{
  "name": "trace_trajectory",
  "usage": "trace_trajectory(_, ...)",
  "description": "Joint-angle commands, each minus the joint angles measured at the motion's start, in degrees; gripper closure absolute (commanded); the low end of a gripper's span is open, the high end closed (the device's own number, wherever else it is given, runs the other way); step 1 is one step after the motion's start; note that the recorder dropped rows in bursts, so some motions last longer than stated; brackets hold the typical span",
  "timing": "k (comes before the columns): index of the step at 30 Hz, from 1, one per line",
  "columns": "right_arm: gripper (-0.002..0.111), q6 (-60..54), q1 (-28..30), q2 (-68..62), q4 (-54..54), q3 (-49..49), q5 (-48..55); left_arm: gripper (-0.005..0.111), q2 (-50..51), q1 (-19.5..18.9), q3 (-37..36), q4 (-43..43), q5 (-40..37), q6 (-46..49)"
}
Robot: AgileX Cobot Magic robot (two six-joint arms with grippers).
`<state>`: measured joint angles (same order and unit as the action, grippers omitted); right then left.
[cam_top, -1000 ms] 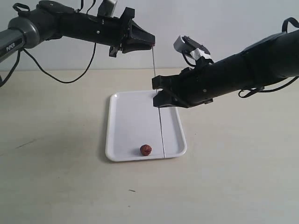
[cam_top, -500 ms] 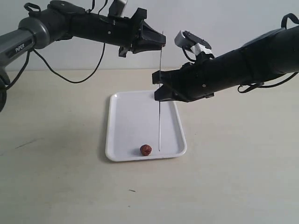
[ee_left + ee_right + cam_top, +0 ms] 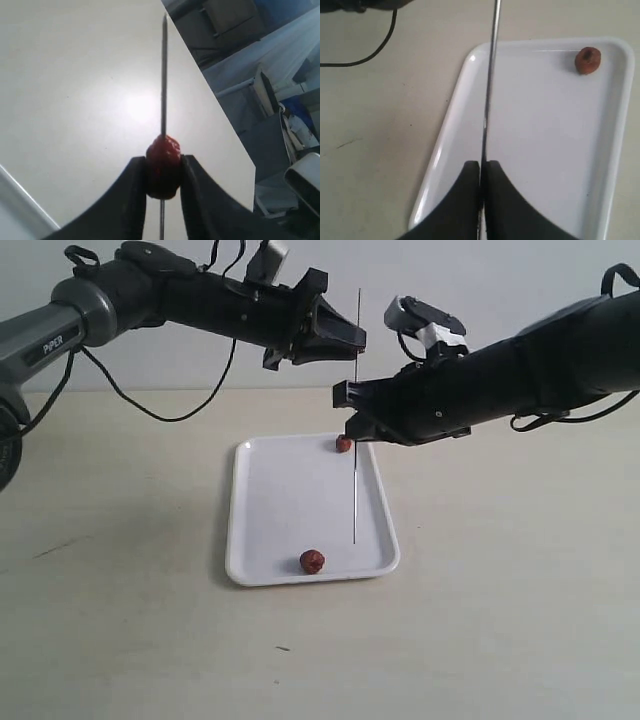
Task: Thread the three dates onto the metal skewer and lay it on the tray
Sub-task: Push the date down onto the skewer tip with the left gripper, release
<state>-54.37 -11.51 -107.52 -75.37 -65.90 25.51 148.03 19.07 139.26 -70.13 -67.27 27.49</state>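
Exterior view first: I see the white tray (image 3: 300,500) lying on the table (image 3: 120,590) with two fruits in it. A front date (image 3: 312,561) sits by the near rim, and a far date (image 3: 343,444) sits in the far right corner, just below the right gripper (image 3: 352,425) from this angle. The skewer (image 3: 355,500) stands upright above the tray, its lower tip over the right half and apart from both fruits. The right gripper's fingers are pressed together on the rod about midway. Higher up, the left gripper (image 3: 355,340) pinches the third date (image 3: 163,167); the rod runs straight through it and shows on both sides. A black cable (image 3: 150,410) hangs behind the left arm.
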Motion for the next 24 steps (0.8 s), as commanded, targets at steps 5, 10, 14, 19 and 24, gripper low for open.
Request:
trace_trajectory(5,0.108,-1.04,0.36,0.74,-0.81,-0.98,-0.9,0.083,-0.29,0.92,-0.03,1.89,-2.69,-0.4)
trace_trajectory(10,0.108,-0.95,0.36,0.74,-0.81,-0.98,-0.07,0.069,-0.29,0.92,-0.03,1.89,-2.69,-0.4)
trace_trajectory(14,0.108,-0.95,0.36,0.74,-0.81,-0.98,0.29,0.051,-0.29,0.92,-0.03,1.0,-2.69,-0.4)
trace_trajectory(19,0.108,-0.59,0.36,0.74,-0.54,-0.98,0.41,0.049,-0.34,0.07,-0.03,-1.94,-2.69,-0.09)
trace_trajectory(24,0.108,3.0,0.36,0.74,4.21,-0.98,0.55,0.049,-0.42,-2.07,-0.03,-3.76,-2.69,0.77)
